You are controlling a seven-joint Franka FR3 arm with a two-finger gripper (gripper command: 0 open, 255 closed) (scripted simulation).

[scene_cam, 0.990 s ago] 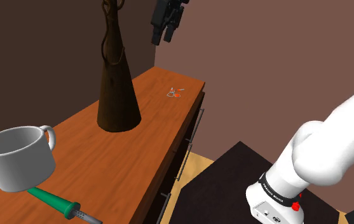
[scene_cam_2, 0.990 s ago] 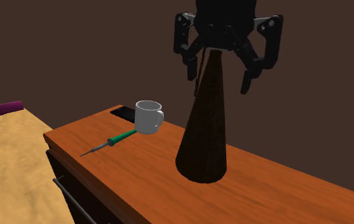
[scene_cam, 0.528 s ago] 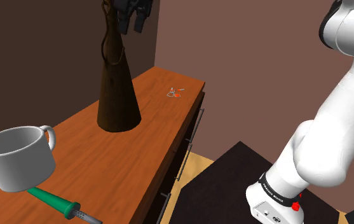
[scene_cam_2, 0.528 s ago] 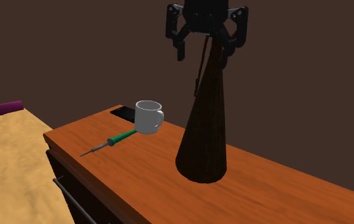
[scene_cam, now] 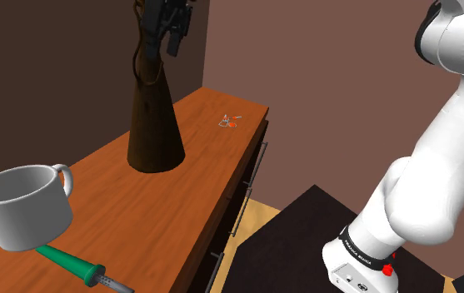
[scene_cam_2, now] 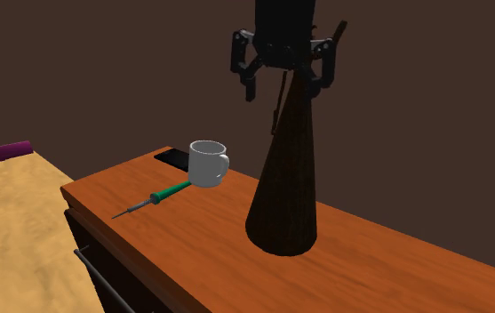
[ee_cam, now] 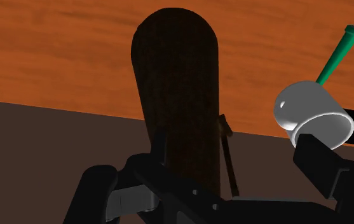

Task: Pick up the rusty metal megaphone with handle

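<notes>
Claw: all-black two-finger gripper (scene_cam_2: 283, 87) hangs at the narrow top of the tall dark-brown cone-shaped megaphone (scene_cam_2: 285, 187), its fingers apart, both in front of the neck and not clamped on it.
Target's place: upright on its wide mouth on the orange-brown wooden cabinet top (scene_cam_2: 387, 267), well apart from the white mug (scene_cam_2: 208, 163) and the green-handled pointed tool (scene_cam_2: 170, 191).
Target's look: dull, faintly streaked brown surface, widening evenly from a slim neck to a broad base.
Handle: thin dark handle (scene_cam_2: 278, 105) runs down the upper side of the cone, on the mug's side.
Under way: approach and line-up, as I judge it, since the neck is not yet between the fingers.
Left: closing on the neck, then lifting. The base rests flat on the wood, so nothing is raised yet.
</notes>
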